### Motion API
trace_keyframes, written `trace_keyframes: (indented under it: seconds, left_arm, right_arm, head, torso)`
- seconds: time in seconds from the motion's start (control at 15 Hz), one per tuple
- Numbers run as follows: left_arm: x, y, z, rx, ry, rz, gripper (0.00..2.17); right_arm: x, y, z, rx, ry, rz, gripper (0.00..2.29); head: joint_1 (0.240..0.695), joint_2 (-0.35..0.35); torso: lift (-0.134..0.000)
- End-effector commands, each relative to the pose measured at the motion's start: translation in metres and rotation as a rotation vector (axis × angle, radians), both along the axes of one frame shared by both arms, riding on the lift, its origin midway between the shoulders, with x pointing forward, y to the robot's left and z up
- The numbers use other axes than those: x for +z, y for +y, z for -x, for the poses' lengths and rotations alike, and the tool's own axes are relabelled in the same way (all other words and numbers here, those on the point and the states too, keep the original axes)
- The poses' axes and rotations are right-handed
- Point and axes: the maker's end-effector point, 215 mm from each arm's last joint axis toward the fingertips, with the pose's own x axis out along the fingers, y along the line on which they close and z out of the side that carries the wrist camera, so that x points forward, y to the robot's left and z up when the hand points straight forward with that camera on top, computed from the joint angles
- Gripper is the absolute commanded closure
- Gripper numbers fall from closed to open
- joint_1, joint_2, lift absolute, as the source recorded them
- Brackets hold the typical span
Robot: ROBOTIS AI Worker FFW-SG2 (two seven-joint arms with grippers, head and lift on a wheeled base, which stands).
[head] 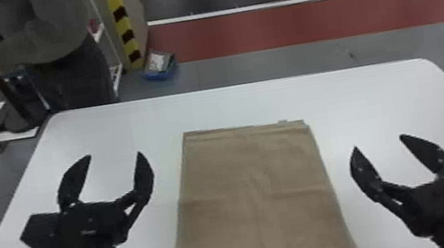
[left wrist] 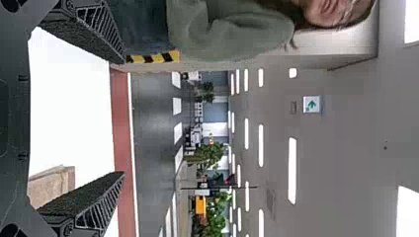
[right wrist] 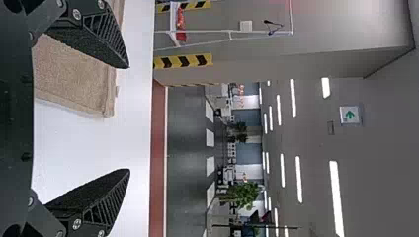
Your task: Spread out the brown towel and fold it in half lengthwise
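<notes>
step: between spreading and folding, by the look of it; far hem looks layered, so it may be folded already, can't tell for sure
brown towel (head: 252,188): flat on the white surface (head: 367,91), mid-surface, long sides running toward the robot, faint creases, near end cut off at the head view's bottom edge
left gripper (head: 114,153): jaws spread, nothing between them, above the surface, apart from towel's left long side
right gripper (head: 378,141): jaws spread, nothing between them, apart from towel's right long side
towel vs jaws: towel lies between the two grippers, no contact
next move: if unfolded, both grippers likely go to one long side, pinch its two corners, carry that edge across onto the other; if folded, just back off
risk: pinching too many layers, or dragging the whole towel askew
</notes>
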Motion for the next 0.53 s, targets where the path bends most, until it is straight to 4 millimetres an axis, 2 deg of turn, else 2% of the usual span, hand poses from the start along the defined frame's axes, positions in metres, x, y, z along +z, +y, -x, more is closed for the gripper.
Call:
trace_keyframes:
  seconds: [0.0, 0.13, 0.27, 0.33, 0.47]
  left_arm:
    - [-0.015, -0.015, -0.032, -0.039, 0.036, 0.009, 0.09]
    - [-0.040, -0.038, -0.059, -0.090, 0.120, 0.005, 0.14]
    - [-0.055, -0.064, -0.083, -0.141, 0.174, 0.001, 0.16]
    - [-0.059, -0.071, -0.091, -0.156, 0.186, -0.002, 0.22]
    - [-0.078, -0.084, -0.106, -0.197, 0.259, 0.007, 0.24]
  right_arm:
    - [-0.003, -0.001, -0.002, 0.000, 0.004, 0.005, 0.14]
    - [-0.009, -0.005, -0.006, -0.006, 0.011, 0.019, 0.14]
    - [-0.017, -0.011, -0.013, -0.011, 0.024, 0.055, 0.14]
    - [-0.018, -0.011, -0.014, -0.009, 0.029, 0.061, 0.14]
    - [-0.022, -0.010, -0.010, -0.001, 0.037, 0.072, 0.14]
  head:
    - [0.695, 0.016]
    - [0.695, 0.003]
    - [0.695, -0.034]
    - [0.695, -0.048]
    - [0.695, -0.071]
  torso:
    - [-0.125]
    - [-0.125]
    - [-0.125]
    - [-0.125]
    - [-0.125]
